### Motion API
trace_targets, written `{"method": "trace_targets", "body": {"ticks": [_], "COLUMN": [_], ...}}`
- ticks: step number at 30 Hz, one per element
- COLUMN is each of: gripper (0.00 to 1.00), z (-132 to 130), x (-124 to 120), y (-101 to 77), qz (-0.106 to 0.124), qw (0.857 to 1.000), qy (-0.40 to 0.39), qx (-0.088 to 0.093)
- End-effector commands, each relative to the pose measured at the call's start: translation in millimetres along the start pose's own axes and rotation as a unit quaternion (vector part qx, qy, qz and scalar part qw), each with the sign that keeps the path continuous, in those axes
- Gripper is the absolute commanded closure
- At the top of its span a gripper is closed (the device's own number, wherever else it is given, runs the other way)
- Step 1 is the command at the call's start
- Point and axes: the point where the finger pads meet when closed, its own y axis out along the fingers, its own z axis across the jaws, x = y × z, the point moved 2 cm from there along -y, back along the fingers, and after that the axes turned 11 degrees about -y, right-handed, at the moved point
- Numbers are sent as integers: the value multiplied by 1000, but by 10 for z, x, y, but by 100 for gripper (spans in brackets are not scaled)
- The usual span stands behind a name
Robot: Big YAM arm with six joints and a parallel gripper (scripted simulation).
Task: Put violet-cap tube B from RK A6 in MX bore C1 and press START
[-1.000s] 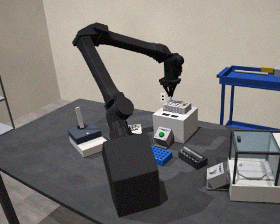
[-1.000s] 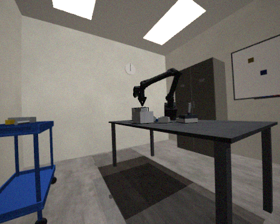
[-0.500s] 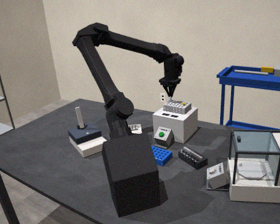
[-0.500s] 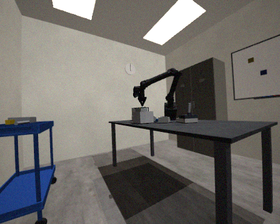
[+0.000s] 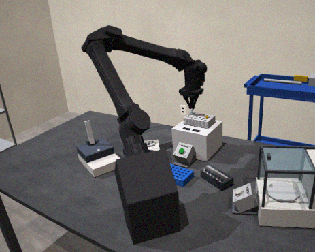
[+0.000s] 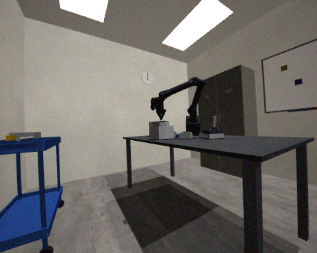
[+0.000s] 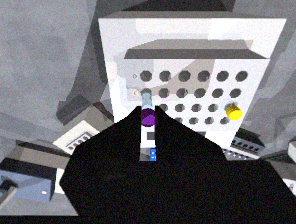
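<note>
End effector clenched on tube B – violet cap up, tip poised over a left-column bore of mixer MX. Insertion step in hand. Next – straight descent to the bore's bottom, release, then START key.

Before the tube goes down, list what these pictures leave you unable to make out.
- Wrist view: the tip of the violet-capped tube overlaps a bore in the shaking block; how deep it sits is unclear.
- Wrist view: row letters beside the bores are too blurred to read.
- Top view: the gripper shows only a sliver of tube.
- Exterior view: the mixer is too small; its lamps cannot be made out.
- Top view: the arm's base hides part of the blue rack.
</note>
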Motion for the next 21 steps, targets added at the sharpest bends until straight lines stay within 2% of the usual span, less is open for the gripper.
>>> {"method": "trace_targets", "body": {"ticks": [1, 21], "gripper": [91, 91], "z": [7, 15], "x": [54, 84], "y": [80, 63], "qz": [2, 0], "qw": [1000, 1000], "qy": [-1, -3], "qx": [2, 2]}}
